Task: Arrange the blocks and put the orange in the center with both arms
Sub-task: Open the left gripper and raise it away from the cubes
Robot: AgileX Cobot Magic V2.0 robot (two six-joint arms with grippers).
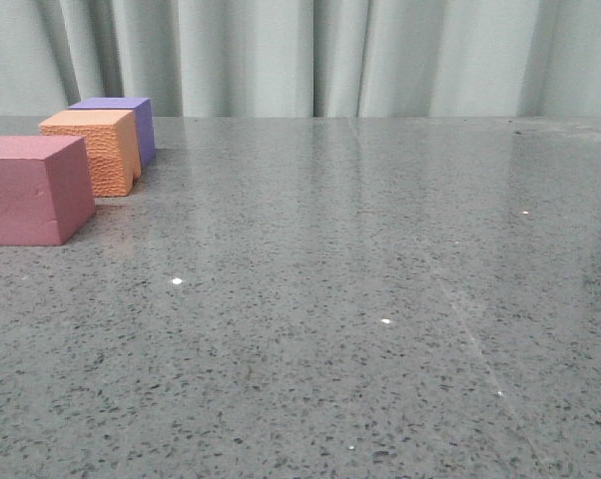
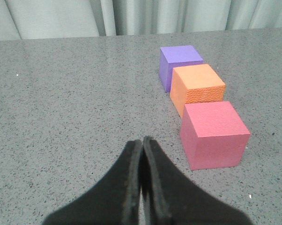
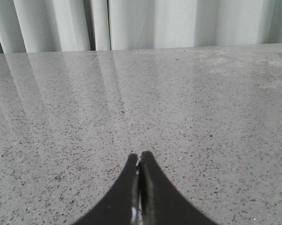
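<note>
Three foam blocks stand in a row at the left of the table: a pink-red block [image 1: 33, 190] nearest, the orange block [image 1: 93, 150] in the middle, a purple block [image 1: 121, 125] farthest. The left wrist view shows the same row: pink-red [image 2: 213, 134], orange [image 2: 197, 87], purple [image 2: 179, 65]. My left gripper [image 2: 142, 139] is shut and empty, apart from the pink-red block and beside it. My right gripper [image 3: 139, 154] is shut and empty over bare table, with no block in its view. Neither arm shows in the front view.
The grey speckled table [image 1: 360, 299] stretches to a pale curtain [image 1: 380, 55] along its far edge. The pink-red block sits close to the left border of the front view.
</note>
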